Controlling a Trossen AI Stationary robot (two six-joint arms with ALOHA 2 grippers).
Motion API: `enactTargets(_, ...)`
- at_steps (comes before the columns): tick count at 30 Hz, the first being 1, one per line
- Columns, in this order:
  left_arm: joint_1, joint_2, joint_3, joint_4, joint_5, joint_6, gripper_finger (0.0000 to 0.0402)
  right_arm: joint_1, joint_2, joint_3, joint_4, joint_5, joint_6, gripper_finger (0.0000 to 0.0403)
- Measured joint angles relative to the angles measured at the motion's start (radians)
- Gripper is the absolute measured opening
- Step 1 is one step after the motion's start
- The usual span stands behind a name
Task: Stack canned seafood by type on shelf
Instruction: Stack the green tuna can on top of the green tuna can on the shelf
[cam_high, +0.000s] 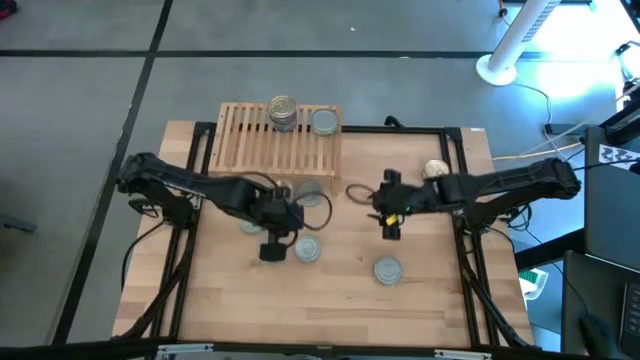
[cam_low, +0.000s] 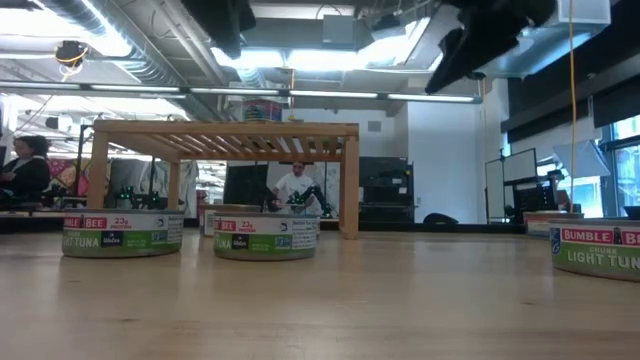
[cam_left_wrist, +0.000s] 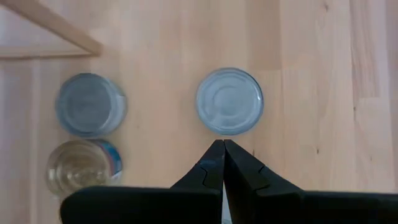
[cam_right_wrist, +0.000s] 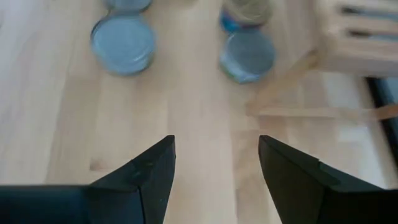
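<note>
The shelf (cam_high: 280, 140) stands at the table's far side on its legs; on its slats sit a short stack of tins (cam_high: 283, 112) and one silver-lidded tin (cam_high: 324, 122). More canned seafood lies flat on the table: silver-lidded tins (cam_high: 307, 249) (cam_high: 387, 269) and a gold-lidded one (cam_high: 435, 170). My left gripper (cam_left_wrist: 222, 149) hovers shut above the table, just short of a silver-lidded tin (cam_left_wrist: 229, 101). My right gripper (cam_right_wrist: 216, 155) hangs open over bare wood at mid-table, holding nothing, with two silver-lidded tins (cam_right_wrist: 123, 43) (cam_right_wrist: 247, 55) beyond it.
Beside the shelf's leg (cam_left_wrist: 56, 25), a silver-lidded tin (cam_left_wrist: 90, 104) and a gold-lidded tin (cam_left_wrist: 81, 167) sit close together. The low view shows labelled tuna tins (cam_low: 122, 232) (cam_low: 265, 236) (cam_low: 598, 247) and people in the room behind. Bare wood stretches along the near edge.
</note>
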Motion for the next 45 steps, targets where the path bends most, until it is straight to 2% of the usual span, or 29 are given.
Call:
enactTargets(7,-0.047,0.110,0.000,0.040,0.004,0.032,0.0001,0.058,0.082,-0.034,0.044,-0.015,0.000,0.0227)
enactTargets(14,-0.086,0.189,0.000,0.112,0.098,0.039,0.0005,0.055,0.180,-0.034,0.072,-0.071,0.000,0.0227)
enactTargets(17,-0.100,0.221,0.000,0.118,0.099,0.039,0.0026,0.055,0.219,-0.034,0.103,-0.075,-0.003,0.0227)
enactTargets(22,-0.115,0.274,0.000,0.118,0.102,0.042,0.0089,0.055,0.262,-0.034,0.136,-0.076,-0.030,0.0227)
enactTargets(25,-0.124,0.306,0.000,0.117,0.103,0.095,0.0126,0.055,0.271,-0.034,0.155,-0.076,-0.052,0.0227)
enactTargets(30,-0.125,0.344,0.000,0.119,0.014,0.155,0.0154,0.055,0.273,-0.033,0.176,-0.077,-0.056,0.0227)
enactTargets(40,-0.141,0.393,0.000,0.131,-0.049,0.192,0.0156,0.056,0.273,-0.033,0.209,-0.077,-0.056,0.0227)
enactTargets(45,-0.159,0.396,0.000,0.163,-0.113,0.184,0.0156,0.056,0.273,-0.033,0.222,-0.079,-0.056,0.0227)
